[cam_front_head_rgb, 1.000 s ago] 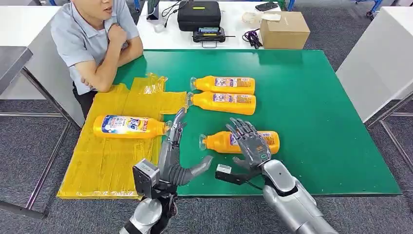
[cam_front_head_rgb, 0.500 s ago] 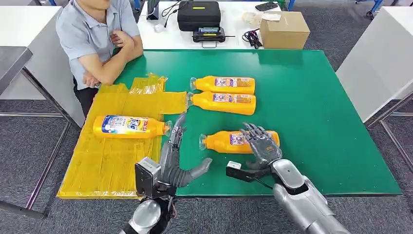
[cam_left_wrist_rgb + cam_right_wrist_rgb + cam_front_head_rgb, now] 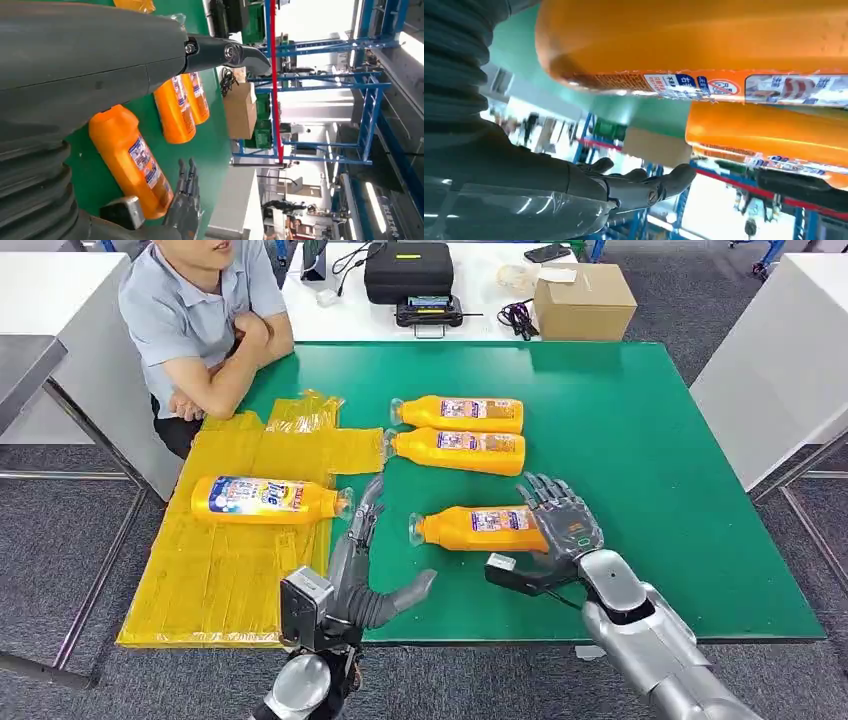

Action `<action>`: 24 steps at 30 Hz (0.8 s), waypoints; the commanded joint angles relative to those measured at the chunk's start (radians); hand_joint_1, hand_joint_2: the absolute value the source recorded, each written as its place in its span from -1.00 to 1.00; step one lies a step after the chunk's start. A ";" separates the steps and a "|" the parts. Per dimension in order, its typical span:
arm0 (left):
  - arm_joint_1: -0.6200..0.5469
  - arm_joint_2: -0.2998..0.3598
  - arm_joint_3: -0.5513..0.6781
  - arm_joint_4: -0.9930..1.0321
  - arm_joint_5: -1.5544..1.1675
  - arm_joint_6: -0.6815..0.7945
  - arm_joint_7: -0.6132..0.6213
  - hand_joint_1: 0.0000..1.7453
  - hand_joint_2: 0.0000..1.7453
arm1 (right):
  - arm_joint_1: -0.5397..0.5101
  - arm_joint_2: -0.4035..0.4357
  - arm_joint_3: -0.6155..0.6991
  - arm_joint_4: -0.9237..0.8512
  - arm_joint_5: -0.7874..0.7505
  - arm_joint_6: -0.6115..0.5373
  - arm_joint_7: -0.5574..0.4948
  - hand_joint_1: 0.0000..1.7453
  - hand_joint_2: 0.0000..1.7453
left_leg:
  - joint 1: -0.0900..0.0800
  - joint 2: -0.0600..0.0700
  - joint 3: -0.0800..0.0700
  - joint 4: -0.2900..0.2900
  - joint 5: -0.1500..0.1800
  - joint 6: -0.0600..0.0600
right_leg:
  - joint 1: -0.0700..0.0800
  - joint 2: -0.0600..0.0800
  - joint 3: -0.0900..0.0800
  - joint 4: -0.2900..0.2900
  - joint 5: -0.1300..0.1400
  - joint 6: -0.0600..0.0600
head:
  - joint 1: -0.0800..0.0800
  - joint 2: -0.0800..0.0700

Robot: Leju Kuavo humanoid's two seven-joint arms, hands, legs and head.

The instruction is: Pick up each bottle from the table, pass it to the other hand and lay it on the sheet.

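On the green surface (image 3: 640, 460) we see our right hand (image 3: 562, 522) at the base end of the nearest bottle (image 3: 478, 529), covering that end so we cannot tell whether the palm touches it; the fingers are spread and hold nothing. From the right wrist view the bottle's orange side fills the upper part, its label print clear, with a second bottle's label partly cut off beyond it. Our left hand (image 3: 362, 560) stands over the near edge of the surface, fingers straight and apart, thumb out to the side, empty; its fingertips lie near the cap of the bottle on the sheet (image 3: 262, 499). That bottle lies on its side on the yellow sheet (image 3: 230, 560), which hangs past the surface's left edge. Two more bottles (image 3: 458, 413) lie side by side farther back, caps toward the sheet. A person (image 3: 195, 325), cut off by the top of the head view, leans folded arms on the far left corner. Behind stands a white table with a black case (image 3: 408, 268) and a cardboard box (image 3: 584, 302). Grey carpet surrounds everything.
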 commanded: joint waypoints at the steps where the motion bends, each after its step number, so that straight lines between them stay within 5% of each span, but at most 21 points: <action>1: -0.028 0.020 -0.006 0.044 0.008 -0.016 0.015 -1.00 1.00 | -0.086 0.039 -0.027 0.217 -0.081 0.073 -0.049 -1.00 1.00 | 0.000 0.003 0.001 -0.001 0.000 -0.001 | 0.001 0.002 0.001 -0.001 0.001 -0.002 | 0.000 0.000; 24: -0.052 0.010 -0.029 0.086 0.014 -0.053 0.027 -1.00 1.00 | -0.109 0.055 0.015 0.338 -0.195 0.182 -0.116 -1.00 1.00 | 0.001 0.002 0.004 -0.001 0.001 -0.002 | 0.001 0.001 0.003 -0.001 0.001 -0.002 | 0.000 0.000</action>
